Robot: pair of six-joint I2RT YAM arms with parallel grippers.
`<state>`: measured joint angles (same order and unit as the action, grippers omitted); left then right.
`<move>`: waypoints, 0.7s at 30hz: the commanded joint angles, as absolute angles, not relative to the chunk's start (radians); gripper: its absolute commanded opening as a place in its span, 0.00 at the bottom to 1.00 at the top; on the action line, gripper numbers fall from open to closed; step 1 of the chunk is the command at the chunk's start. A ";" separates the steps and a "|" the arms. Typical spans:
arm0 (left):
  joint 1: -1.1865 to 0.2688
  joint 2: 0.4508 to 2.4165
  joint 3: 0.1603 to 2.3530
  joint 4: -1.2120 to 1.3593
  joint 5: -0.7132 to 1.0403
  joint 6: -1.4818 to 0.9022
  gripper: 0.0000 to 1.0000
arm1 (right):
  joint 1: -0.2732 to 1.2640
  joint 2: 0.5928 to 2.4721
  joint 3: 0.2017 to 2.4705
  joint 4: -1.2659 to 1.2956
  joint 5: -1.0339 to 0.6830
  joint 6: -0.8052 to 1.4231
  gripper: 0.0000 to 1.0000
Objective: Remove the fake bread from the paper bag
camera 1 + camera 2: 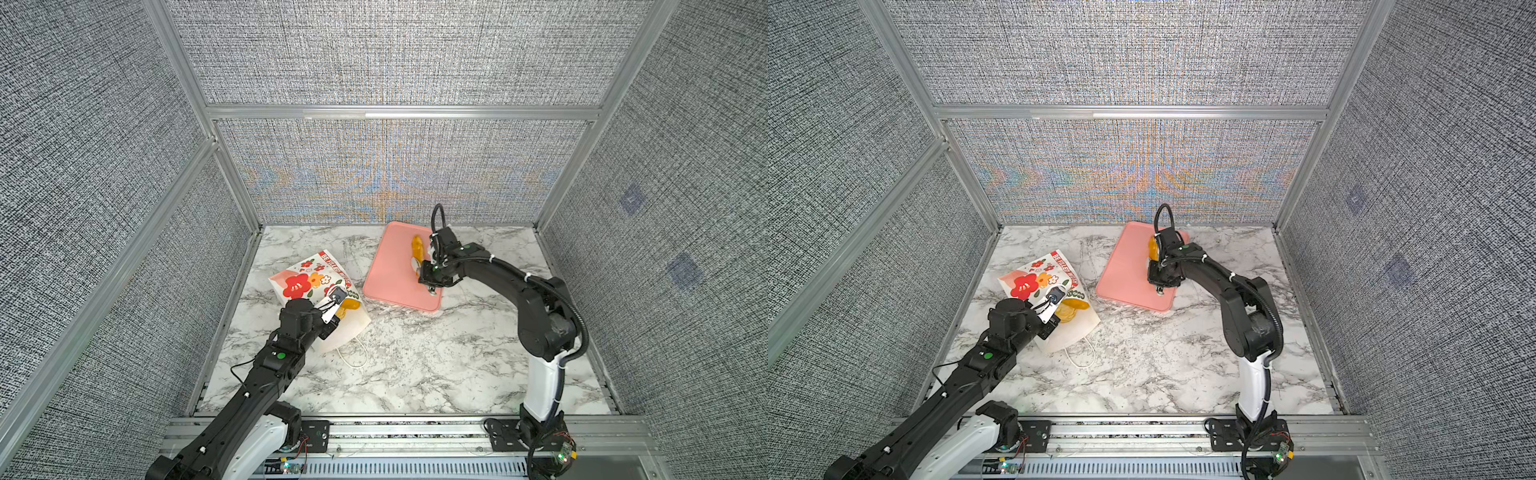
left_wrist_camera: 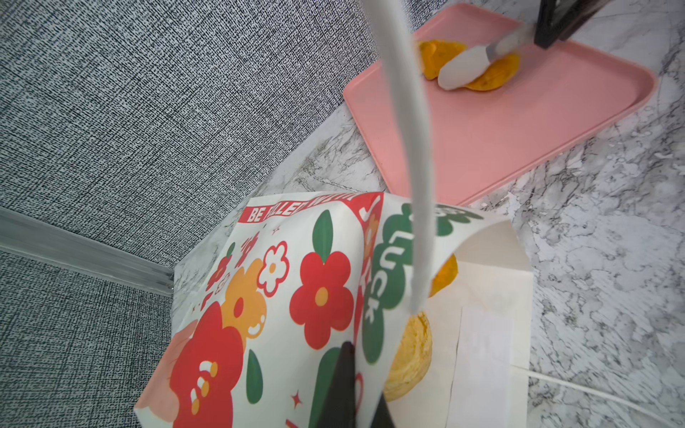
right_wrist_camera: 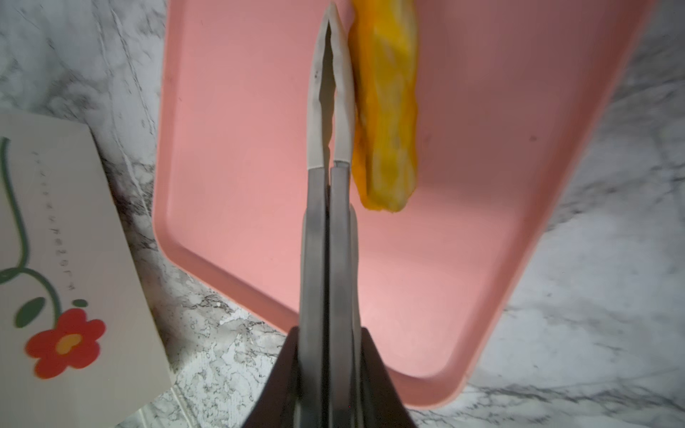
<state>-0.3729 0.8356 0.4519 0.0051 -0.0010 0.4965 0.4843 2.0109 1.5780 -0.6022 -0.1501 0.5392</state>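
The paper bag lies on its side on the marble table, mouth toward the front right. My left gripper is shut on the upper paper edge at the mouth and holds it lifted. Inside the bag I see round yellow fake bread and another piece deeper in. A long yellow loaf lies on the pink tray. My right gripper is shut on metal tongs. Their white tips are closed and empty, right beside the loaf.
One white cord handle hangs across the left wrist view; the other trails on the table in front of the bag. Fabric walls with aluminium rails enclose the table on three sides. The tray sits at the back centre.
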 commanded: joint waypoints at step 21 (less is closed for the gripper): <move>-0.374 0.830 0.449 0.016 0.046 0.479 0.00 | 0.408 1.692 1.456 -0.559 -0.327 0.435 0.04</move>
